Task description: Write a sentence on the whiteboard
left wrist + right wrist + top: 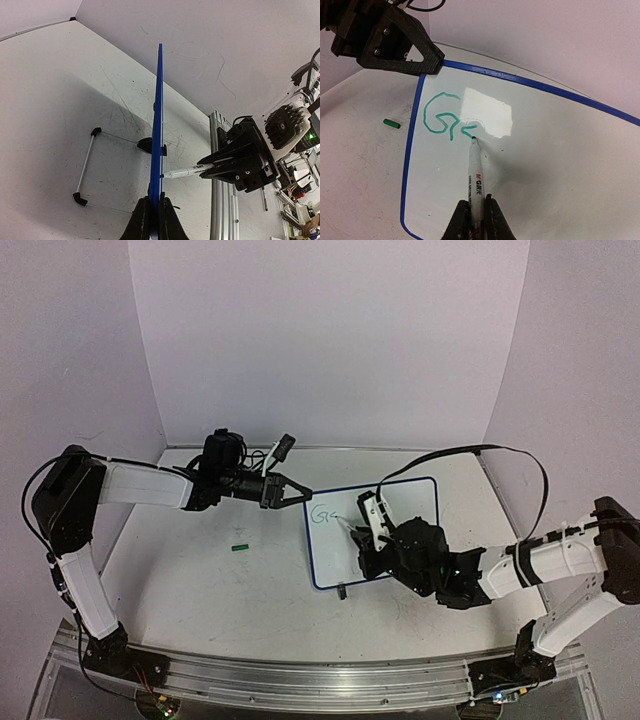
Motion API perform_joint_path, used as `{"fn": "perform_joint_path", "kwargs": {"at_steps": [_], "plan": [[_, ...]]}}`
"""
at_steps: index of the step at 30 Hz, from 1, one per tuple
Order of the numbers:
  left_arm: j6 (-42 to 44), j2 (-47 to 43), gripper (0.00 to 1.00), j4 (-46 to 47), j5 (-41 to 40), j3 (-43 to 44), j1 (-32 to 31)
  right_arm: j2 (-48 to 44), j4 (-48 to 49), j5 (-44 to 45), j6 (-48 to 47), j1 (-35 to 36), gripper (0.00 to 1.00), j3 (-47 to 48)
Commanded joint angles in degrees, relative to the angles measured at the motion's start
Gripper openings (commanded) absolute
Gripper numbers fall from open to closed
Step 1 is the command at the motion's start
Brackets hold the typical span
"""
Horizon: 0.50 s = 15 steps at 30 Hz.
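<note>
The whiteboard [400,502], white with a blue frame, stands tilted at mid-table. My left gripper [300,492] is shut on its upper left edge. In the left wrist view the board [158,125] is edge-on between my left gripper [154,206] fingers. My right gripper [476,207] is shut on a white marker [476,172], whose tip touches the board [560,150]. Of the sentence [440,117] a green "G" and a short curved stroke at the tip show. From above, the right gripper [372,530] sits over the board's right half.
A small green marker cap [239,548] lies on the table left of the board. A wire stand with black feet [85,170] props the board from behind. An aluminium rail [320,675] runs along the near edge. Walls close in the back and sides.
</note>
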Motion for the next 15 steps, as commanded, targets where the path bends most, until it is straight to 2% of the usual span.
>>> {"fn": "perform_joint_path", "kwargs": {"at_steps": [1, 15], "plan": [[1.7, -1.2, 0.01, -0.1, 0.2, -0.7, -0.2, -2.0, -0.1, 3.4, 1.1, -0.1, 0.00, -0.6], [1.7, -1.6, 0.01, -0.1, 0.3, -0.8, -0.2, -0.4, 2.4, 2.1, 0.1, -0.7, 0.00, 1.0]]}}
